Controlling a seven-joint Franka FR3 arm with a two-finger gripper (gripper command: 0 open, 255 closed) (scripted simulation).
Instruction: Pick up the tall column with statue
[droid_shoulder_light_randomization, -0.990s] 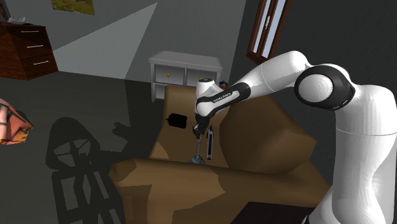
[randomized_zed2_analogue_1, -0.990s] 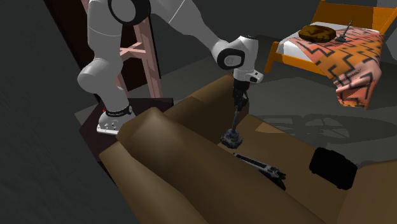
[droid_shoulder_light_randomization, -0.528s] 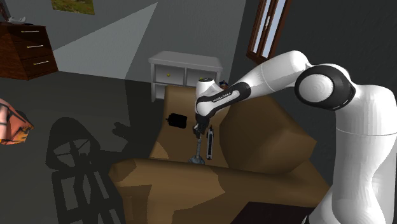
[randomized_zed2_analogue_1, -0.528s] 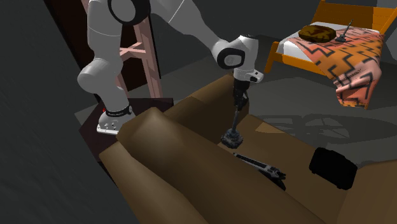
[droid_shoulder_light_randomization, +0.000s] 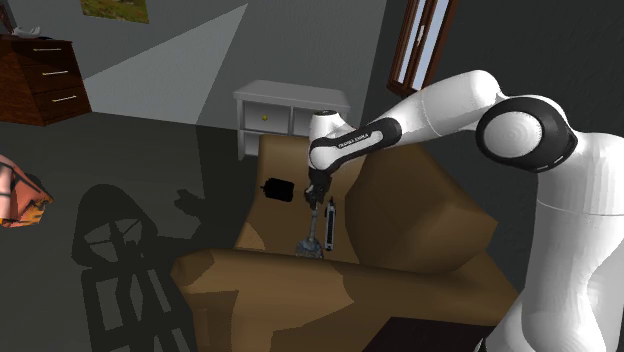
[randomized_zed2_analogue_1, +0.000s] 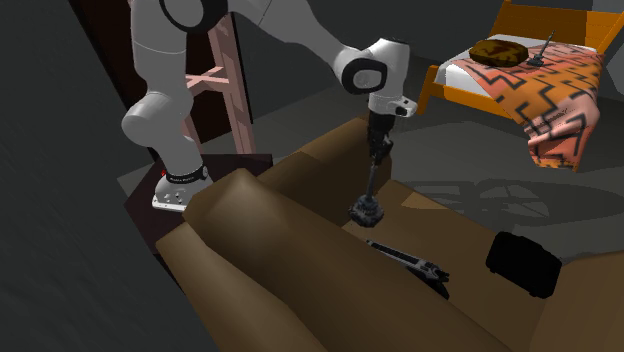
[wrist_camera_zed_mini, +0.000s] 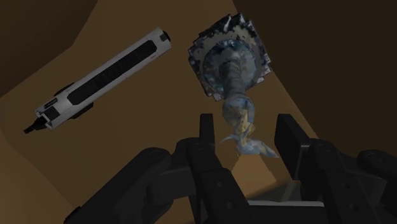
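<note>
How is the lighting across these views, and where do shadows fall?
Shoulder view: dim overall, with a pale light wedge on the wall and a spoked shadow on the floor. Second exterior view: the bed is brightly lit and the sofa is dark. Wrist view: murky, but the column in the tool is legible.

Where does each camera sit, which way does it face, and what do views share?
Shoulder view: beside and slightly behind the stand, looking down over the brown sofa; the white arm reaches up-left.
Second exterior view: above the sofa, looking along it toward the arm's base, bed beyond; arm and gripper show.
Wrist view: on the hand, looking down along the gripper at the column with statue; both black fingers show.
Shared: all show the column and the long grey device beside it.
</note>
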